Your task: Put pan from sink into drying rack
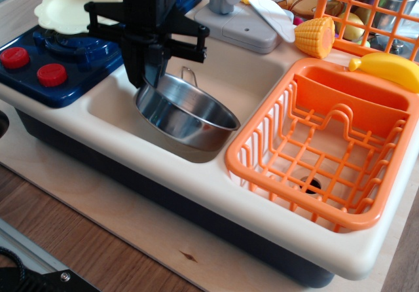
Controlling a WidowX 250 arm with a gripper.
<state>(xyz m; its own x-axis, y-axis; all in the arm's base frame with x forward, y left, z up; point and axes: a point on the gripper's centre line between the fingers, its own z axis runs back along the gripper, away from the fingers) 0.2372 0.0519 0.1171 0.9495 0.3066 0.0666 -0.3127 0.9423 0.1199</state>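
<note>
The shiny steel pan (186, 114) hangs tilted above the cream sink (262, 76), its left rim raised and its wire loop handle at the back. My black gripper (149, 79) is shut on the pan's left rim and holds it up off the basin floor. The orange drying rack (327, 145) sits at the right end of the sink unit, with nothing in it, to the right of the pan.
A blue stove (59, 53) with red knobs and a cream scalloped plate (69, 7) lies to the left. A grey faucet (229, 17), toy corn (315, 36), a yellow banana (389, 69) and an upright orange wire basket (370, 10) stand behind.
</note>
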